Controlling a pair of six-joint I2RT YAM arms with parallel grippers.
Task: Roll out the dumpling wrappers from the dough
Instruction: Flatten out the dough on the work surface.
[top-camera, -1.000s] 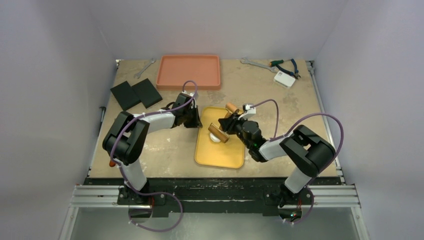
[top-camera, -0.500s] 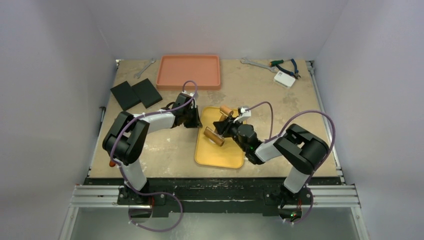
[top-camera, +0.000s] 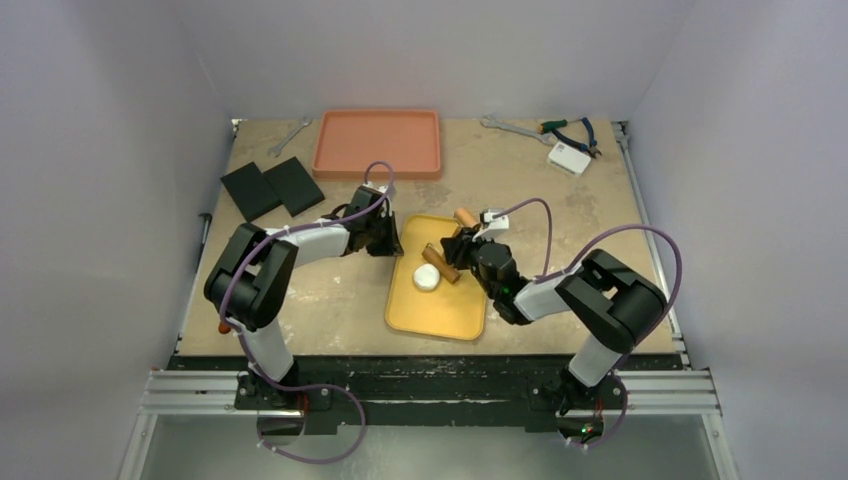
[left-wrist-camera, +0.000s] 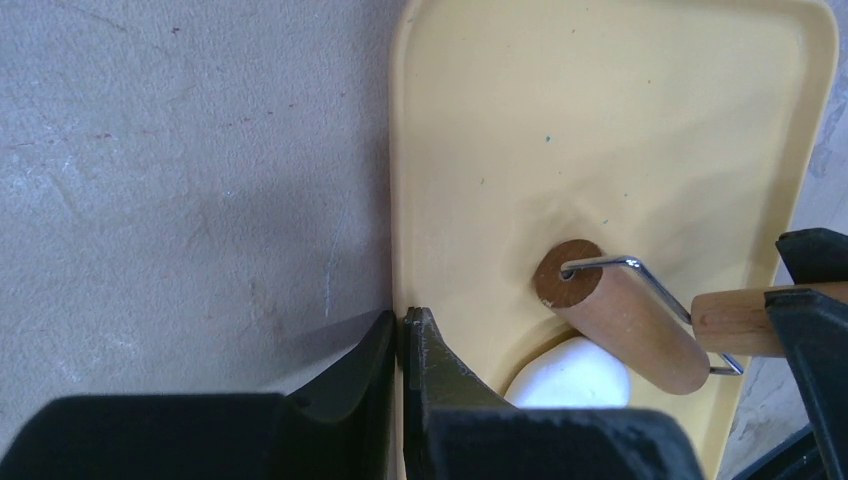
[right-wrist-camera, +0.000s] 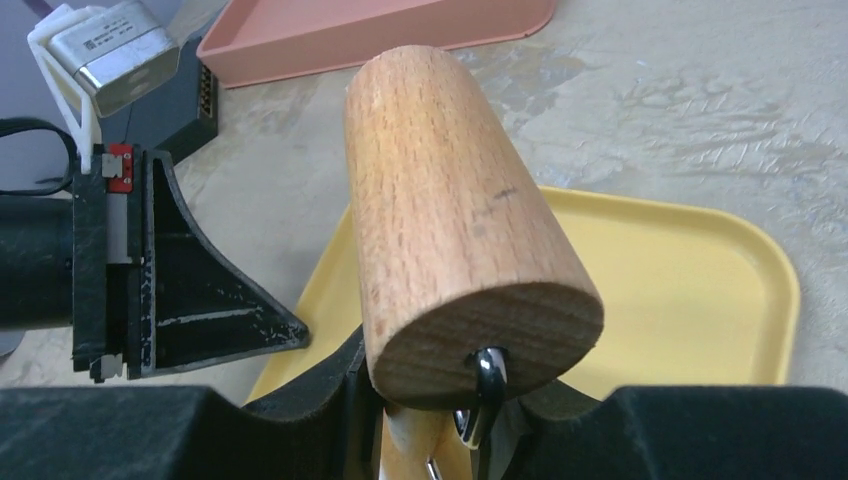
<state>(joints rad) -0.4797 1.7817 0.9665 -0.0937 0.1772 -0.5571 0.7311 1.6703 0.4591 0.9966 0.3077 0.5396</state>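
Dough disc (top-camera: 427, 278) (left-wrist-camera: 570, 372): white, round, still thick, lying in the yellow tray (top-camera: 440, 315) just inboard of the left fingertips. Roller (top-camera: 441, 263) (left-wrist-camera: 625, 325) drum overlaps the disc's edge on the side away from those fingers; can't tell if it's pressing. Right gripper (top-camera: 462, 245) clenched on the roller's wooden handle, drum sticking out ahead of its fingers, wire bracket between. Left gripper (left-wrist-camera: 402, 335) pinched shut on the tray's rim, one finger outside on the table, one inside the tray.
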